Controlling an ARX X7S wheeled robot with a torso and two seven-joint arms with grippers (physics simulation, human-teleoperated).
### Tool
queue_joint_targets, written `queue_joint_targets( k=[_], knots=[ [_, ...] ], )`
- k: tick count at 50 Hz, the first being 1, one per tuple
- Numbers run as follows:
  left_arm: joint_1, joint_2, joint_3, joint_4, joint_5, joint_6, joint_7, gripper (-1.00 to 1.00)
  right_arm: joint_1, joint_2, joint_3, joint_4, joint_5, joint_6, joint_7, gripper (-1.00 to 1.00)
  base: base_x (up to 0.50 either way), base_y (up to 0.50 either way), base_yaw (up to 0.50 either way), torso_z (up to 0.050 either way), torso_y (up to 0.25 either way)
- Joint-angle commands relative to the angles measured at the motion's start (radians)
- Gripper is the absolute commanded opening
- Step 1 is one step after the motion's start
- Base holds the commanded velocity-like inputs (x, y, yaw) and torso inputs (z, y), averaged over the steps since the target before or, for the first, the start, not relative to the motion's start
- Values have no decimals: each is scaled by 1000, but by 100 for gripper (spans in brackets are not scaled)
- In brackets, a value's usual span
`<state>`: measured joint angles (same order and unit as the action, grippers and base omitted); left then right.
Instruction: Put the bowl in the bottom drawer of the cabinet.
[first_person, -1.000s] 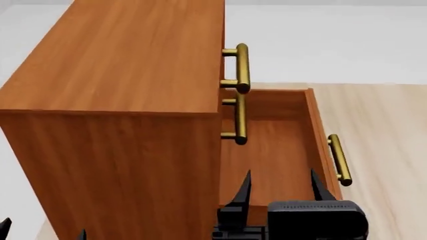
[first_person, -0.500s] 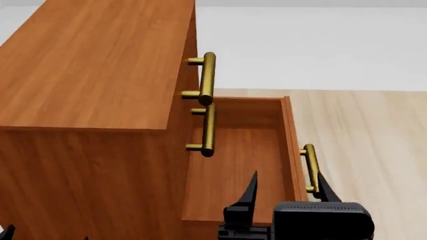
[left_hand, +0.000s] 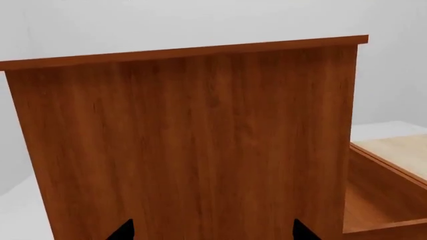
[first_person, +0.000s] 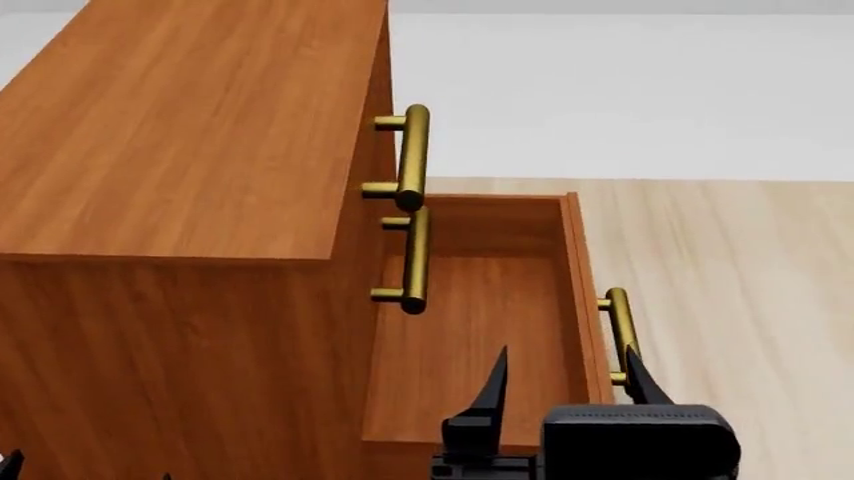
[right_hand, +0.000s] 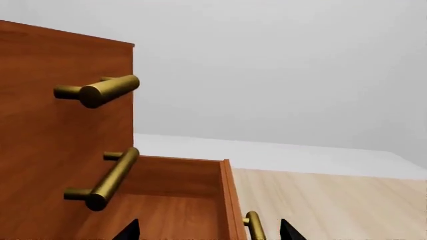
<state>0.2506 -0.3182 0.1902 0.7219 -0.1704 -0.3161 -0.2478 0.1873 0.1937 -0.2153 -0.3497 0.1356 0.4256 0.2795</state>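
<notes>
The bowl is out of view in every frame. The reddish-brown cabinet (first_person: 200, 130) fills the left of the head view. Its bottom drawer (first_person: 577, 290) stands pulled out and shows a bare wooden floor, with its brass handle (first_person: 618, 335) on the front. My right gripper (first_person: 567, 385) is open over the drawer's near end, one fingertip above the floor and the other by the handle, holding nothing. In the right wrist view the right gripper (right_hand: 210, 232) straddles the drawer front (right_hand: 230, 200). My left gripper (left_hand: 213, 232) is open and empty, facing the cabinet's side panel (left_hand: 187, 145).
Two upper brass handles (first_person: 415, 155) (first_person: 418, 258) stick out over the open drawer. Pale wooden flooring (first_person: 734, 280) lies to the right of the drawer, with light grey ground (first_person: 601, 90) beyond it.
Over the last second the cabinet and drawer slid left in the head view. In the last half second the right gripper edged slightly left; the drawer stayed open.
</notes>
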Motion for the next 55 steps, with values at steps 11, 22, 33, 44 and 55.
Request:
queue_joint_targets(
  k=[11, 22, 33, 44, 55],
  knots=[
    [-13, -11, 8, -2, 2, -3, -11, 100, 1, 23, -8, -75, -6, 95, 34, 100, 55, 0, 0, 0, 0],
    [-26, -16, -11, 2, -15, -15, -21, 100, -32, 97, 121, -282, 108, 349, 18, 100, 0, 0, 0, 0, 0],
    [-41, -17, -2, 0, -9, -29, -30, 100, -28, 148, 381, -449, 315, 691, -15, 100, 0, 0, 0, 0, 0],
    [-56, -18, 1, -12, -14, -32, -34, 100, 10, 190, 640, -486, 449, 986, -38, 100, 0, 0, 0, 0, 0],
    [-56, -20, 6, -18, -20, -20, -32, 100, 8, 276, 805, -428, 533, 1143, -42, 100, 0, 0, 0, 0, 0]
  ],
)
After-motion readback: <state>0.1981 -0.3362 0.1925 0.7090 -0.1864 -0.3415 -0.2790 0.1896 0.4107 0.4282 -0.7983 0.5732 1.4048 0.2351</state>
